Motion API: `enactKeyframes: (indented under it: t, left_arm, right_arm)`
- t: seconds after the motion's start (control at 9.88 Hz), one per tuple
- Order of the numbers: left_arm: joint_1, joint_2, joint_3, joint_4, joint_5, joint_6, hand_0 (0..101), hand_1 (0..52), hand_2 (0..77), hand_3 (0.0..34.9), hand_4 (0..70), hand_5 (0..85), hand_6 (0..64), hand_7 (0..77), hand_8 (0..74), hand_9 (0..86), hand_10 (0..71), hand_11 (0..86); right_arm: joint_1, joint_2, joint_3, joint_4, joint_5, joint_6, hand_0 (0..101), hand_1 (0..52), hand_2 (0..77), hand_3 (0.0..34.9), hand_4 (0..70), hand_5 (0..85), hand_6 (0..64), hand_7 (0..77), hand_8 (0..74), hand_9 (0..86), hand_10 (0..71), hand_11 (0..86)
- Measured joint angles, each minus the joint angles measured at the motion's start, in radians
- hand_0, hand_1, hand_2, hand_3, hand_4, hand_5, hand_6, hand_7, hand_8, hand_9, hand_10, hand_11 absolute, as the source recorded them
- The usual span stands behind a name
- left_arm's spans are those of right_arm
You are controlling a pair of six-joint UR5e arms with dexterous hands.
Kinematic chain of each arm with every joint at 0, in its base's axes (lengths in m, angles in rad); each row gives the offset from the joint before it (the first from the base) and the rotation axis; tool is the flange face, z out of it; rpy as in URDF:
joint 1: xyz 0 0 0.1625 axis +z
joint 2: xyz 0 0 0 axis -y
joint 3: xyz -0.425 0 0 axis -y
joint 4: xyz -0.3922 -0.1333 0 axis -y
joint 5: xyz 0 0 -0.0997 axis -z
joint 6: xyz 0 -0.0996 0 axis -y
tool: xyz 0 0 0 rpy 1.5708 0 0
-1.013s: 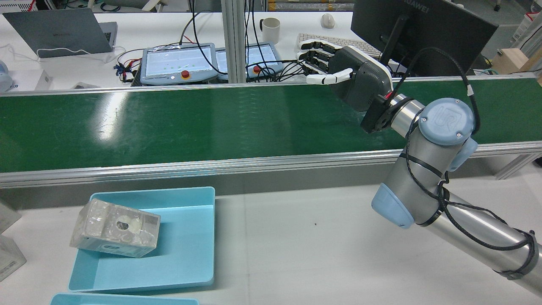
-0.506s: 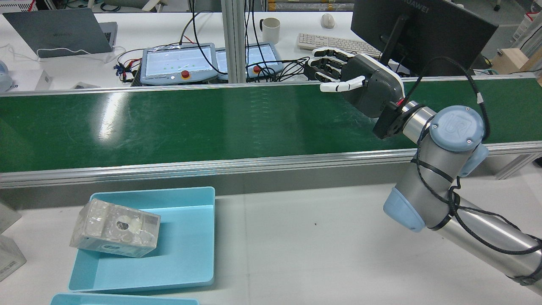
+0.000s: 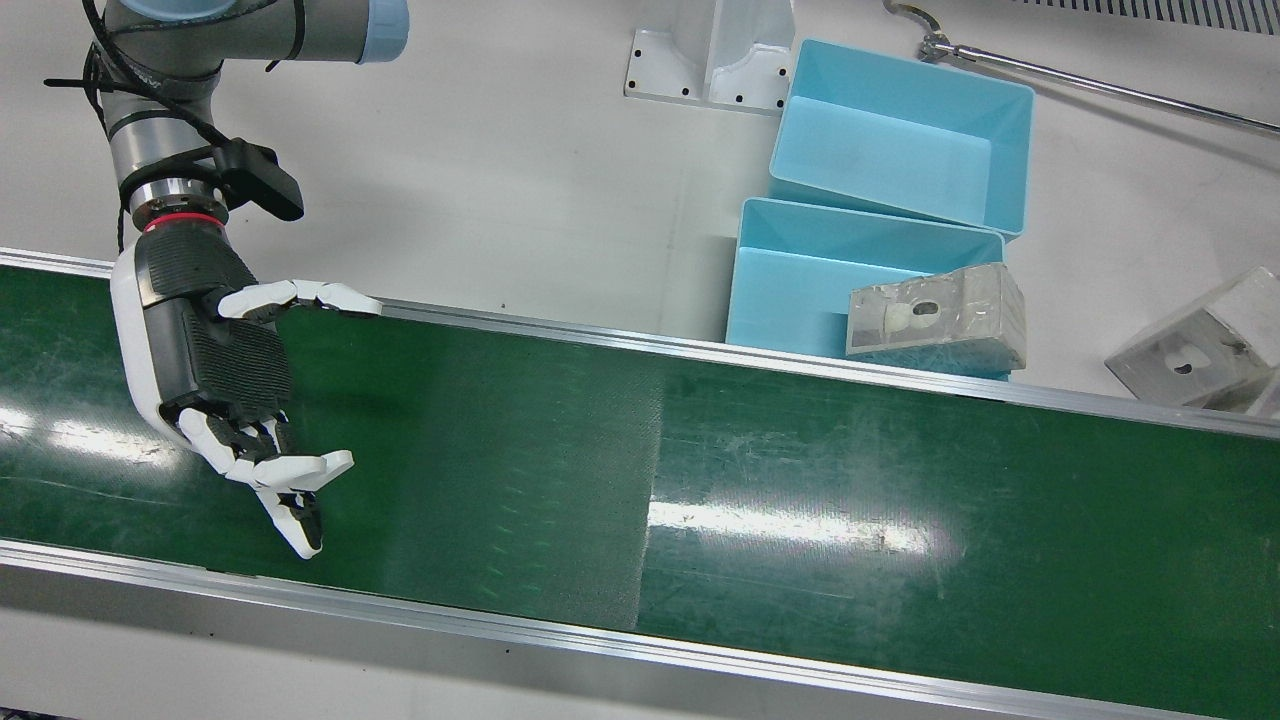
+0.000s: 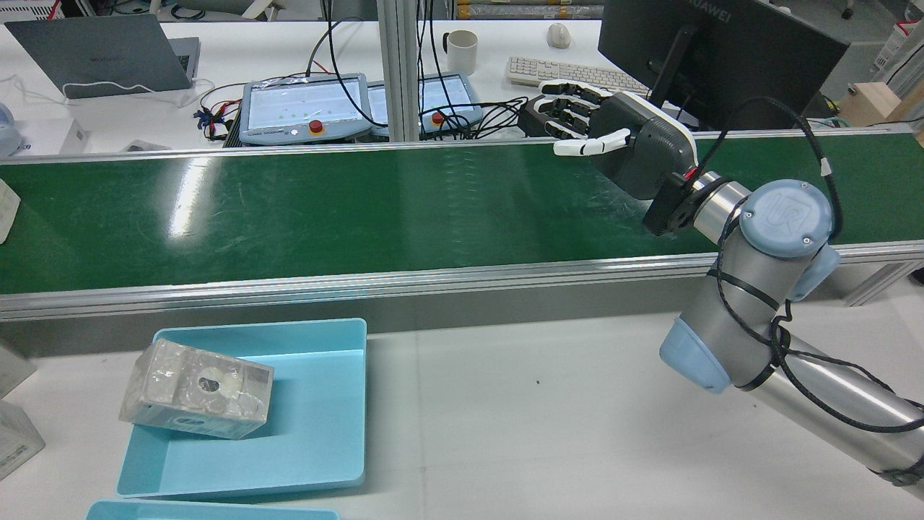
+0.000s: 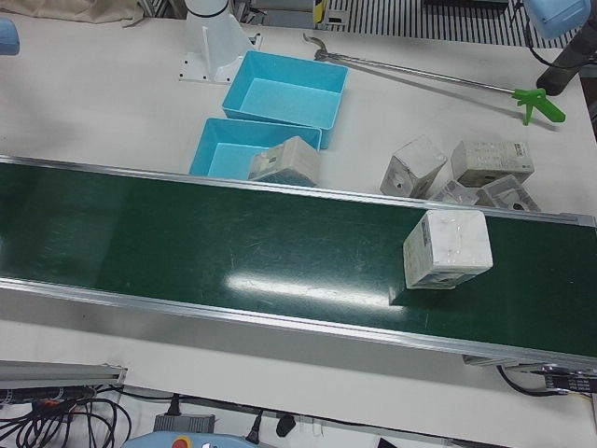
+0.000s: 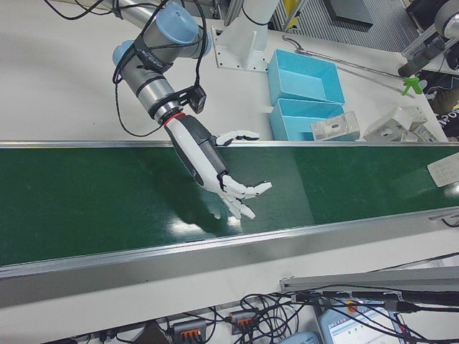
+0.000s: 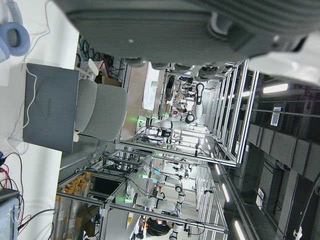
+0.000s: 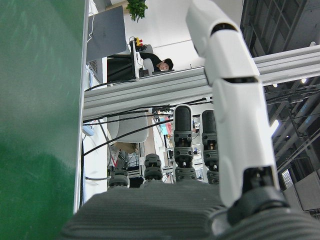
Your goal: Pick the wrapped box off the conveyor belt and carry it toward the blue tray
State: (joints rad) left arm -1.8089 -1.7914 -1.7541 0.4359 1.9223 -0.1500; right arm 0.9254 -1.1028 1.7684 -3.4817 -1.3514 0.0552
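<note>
The green conveyor belt [image 3: 700,470] crosses the station. A wrapped box [image 5: 448,248] stands on it far toward the left arm's end; only its edge [image 4: 6,209] shows in the rear view. My right hand [image 3: 215,365] hovers over the belt's other end, open, fingers spread, nothing in it; it also shows in the rear view [image 4: 621,141] and right-front view [image 6: 211,168]. A second wrapped box [image 3: 935,318] leans on the rim of the nearer blue tray [image 3: 790,280]. My left hand [image 7: 200,25] shows only as a palm edge in its own view.
A second blue tray [image 3: 900,130] sits behind the first. Several more wrapped boxes [image 5: 462,168] lie on the table past the trays, with a green-handled grabber tool [image 5: 532,98]. Beyond the belt stand teach pendants [image 4: 303,108] and a monitor [image 4: 715,50].
My right hand has drawn back to the right along the belt's far edge, still open. A box edge has appeared at the belt's left end in the rear view.
</note>
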Motion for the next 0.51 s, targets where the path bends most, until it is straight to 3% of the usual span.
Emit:
enactKeyframes:
  t: [0.2, 0.51]
  left_arm:
    - [0.0, 0.0, 0.0, 0.0, 0.0, 0.0, 0, 0.0, 1.1, 0.0, 0.0, 1.1, 0.0, 0.5, 0.5, 0.0, 0.0, 0.5]
    - [0.0, 0.0, 0.0, 0.0, 0.0, 0.0, 0, 0.0, 1.1, 0.0, 0.0, 1.1, 0.0, 0.5, 0.5, 0.0, 0.5, 0.0]
  right_arm:
    - [0.004, 0.001, -0.006, 0.001, 0.0, -0.001, 53, 20.2, 20.2, 9.1, 20.2, 28.9, 14.7, 34.9, 4.9, 11.4, 2.2, 4.9]
    - [0.002, 0.007, -0.015, 0.002, 0.0, -0.004, 53, 19.1, 20.2, 9.2, 20.7, 30.0, 15.3, 36.0, 4.9, 11.4, 2.2, 4.9]
